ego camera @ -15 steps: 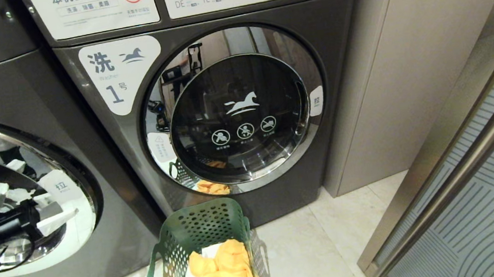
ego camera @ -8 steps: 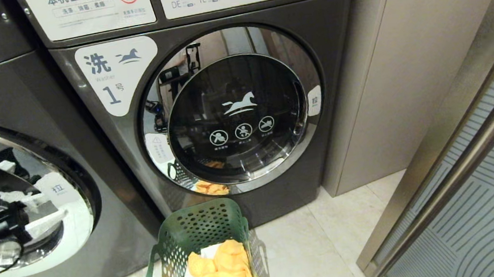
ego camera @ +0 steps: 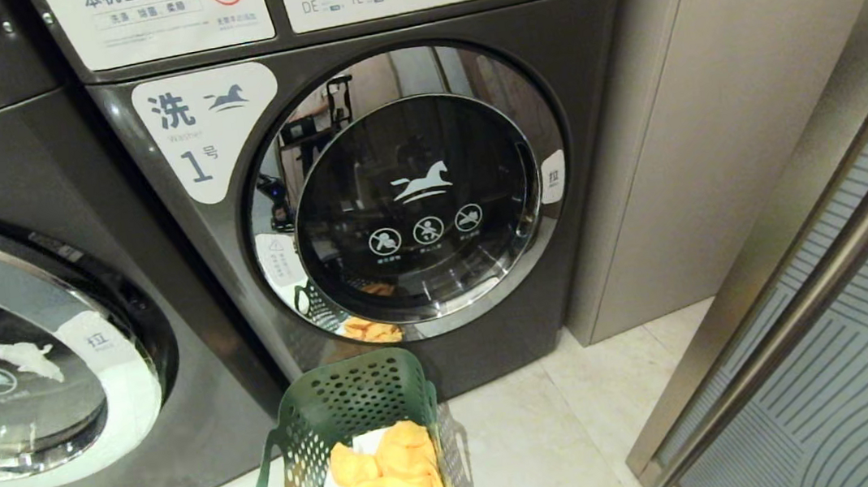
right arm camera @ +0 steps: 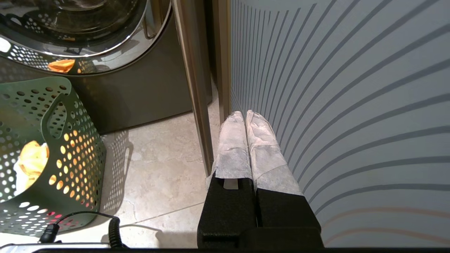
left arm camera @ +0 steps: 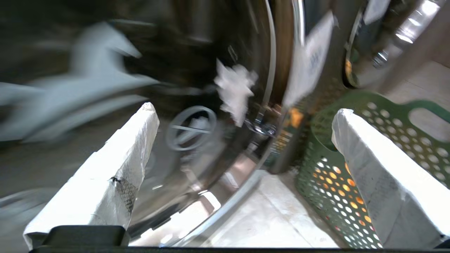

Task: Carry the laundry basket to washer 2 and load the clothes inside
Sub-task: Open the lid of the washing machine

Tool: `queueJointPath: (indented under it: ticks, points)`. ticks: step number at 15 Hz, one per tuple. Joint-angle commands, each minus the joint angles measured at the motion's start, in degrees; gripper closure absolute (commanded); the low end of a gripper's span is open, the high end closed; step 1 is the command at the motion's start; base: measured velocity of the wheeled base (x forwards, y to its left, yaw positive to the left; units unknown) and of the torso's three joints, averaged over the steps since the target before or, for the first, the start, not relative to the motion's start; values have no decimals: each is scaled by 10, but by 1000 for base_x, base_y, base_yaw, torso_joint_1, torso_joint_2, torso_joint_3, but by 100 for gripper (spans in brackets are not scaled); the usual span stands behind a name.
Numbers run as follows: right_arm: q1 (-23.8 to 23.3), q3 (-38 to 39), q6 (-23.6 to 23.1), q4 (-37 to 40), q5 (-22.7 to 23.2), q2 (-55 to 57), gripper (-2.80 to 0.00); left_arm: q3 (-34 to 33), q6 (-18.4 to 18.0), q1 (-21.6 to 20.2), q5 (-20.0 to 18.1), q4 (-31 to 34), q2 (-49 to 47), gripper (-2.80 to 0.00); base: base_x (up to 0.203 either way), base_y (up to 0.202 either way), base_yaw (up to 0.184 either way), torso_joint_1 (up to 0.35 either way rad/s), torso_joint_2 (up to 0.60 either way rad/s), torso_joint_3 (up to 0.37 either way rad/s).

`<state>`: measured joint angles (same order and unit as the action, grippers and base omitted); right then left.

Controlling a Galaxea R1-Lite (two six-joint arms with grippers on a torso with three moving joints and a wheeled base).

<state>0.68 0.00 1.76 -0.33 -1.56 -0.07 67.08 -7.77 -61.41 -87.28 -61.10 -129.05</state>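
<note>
The dark green laundry basket (ego camera: pixel 346 400) stands on the floor in front of the washer marked 1 (ego camera: pixel 209 130). In it lie the clothes: a mustard-yellow garment (ego camera: pixel 395 477) over a white one (ego camera: pixel 367 443). Washer 2 (ego camera: pixel 178 436) is the grey machine on the left, door (ego camera: pixel 16 373) ajar, number label out of view. My left gripper (left arm camera: pixel 245 109) is open and empty, low before that door, with the basket (left arm camera: pixel 351 168) beside one finger; it is outside the head view. My right gripper (right arm camera: pixel 245 114) hangs shut and empty by the striped glass panel.
A beige cabinet wall (ego camera: pixel 714 122) closes off the right of washer 1. A striped glass door with a metal bar handle (ego camera: pixel 837 263) stands at the right. Pale floor tiles (ego camera: pixel 539 444) lie between basket and glass door. A coiled black cable (right arm camera: pixel 112 228) hangs near the basket (right arm camera: pixel 42 147).
My left gripper, which stood in front of the left washer's door in the head view, has swung out of that view to the left. Basket and right arm have stayed put.
</note>
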Motion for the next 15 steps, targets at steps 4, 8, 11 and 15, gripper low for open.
queueJointPath:
  ticks: [4, 8, 11, 15]
  points:
    - [0, 0, 0, 0, 0, 1, 0, -70, 44, -205, -4, 51, 319, -280, 0, 0, 0, 0, 0, 0]
    - [0, 0, 0, 0, 0, 1, 0, -60, 141, -350, -4, 149, 543, -280, 0, 0, 0, 0, 0, 0]
    - [0, 0, 0, 0, 0, 1, 0, -44, 248, -245, -4, 180, 618, -280, 0, 0, 0, 0, 0, 0]
    - [0, 0, 0, 0, 0, 1, 0, -89, 397, -75, -4, 193, 710, 0, 0, 0, 0, 0, 0, 0]
